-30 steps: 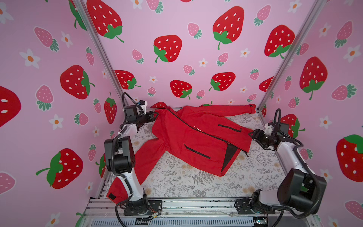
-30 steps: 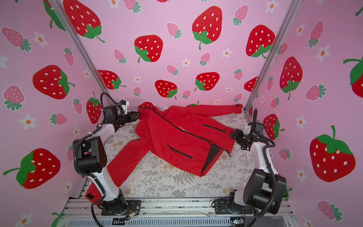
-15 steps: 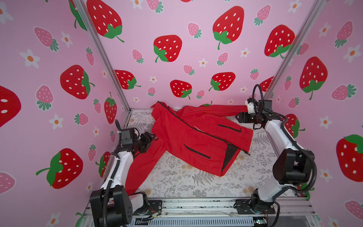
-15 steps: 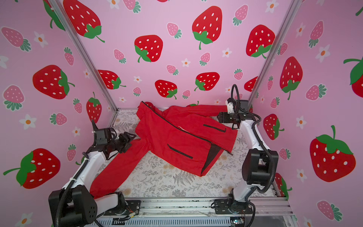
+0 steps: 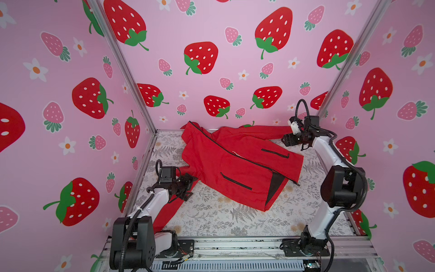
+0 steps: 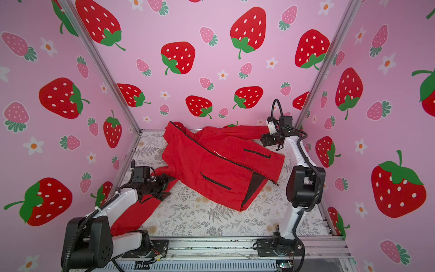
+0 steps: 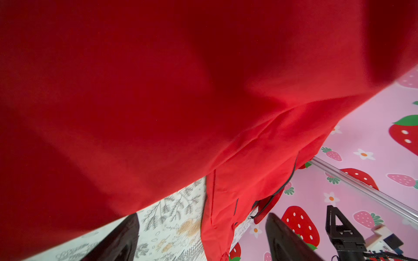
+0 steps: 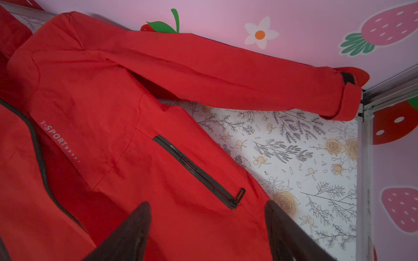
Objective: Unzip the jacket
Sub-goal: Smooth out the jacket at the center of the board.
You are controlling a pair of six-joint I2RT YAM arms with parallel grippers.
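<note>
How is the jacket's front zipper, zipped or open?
Open: the jacket's front zipper is undone, both panels lying loosely together across the chest; at the hem they part, showing dark lining.

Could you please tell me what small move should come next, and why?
Probably lower the left claw further over the sleeve beneath it: the jacket looks unzipped, and it and the right claw stand open, empty.

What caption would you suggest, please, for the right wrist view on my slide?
Open right gripper above the red X-SPORT jacket, near its black pocket zipper, one sleeve outstretched.
</note>
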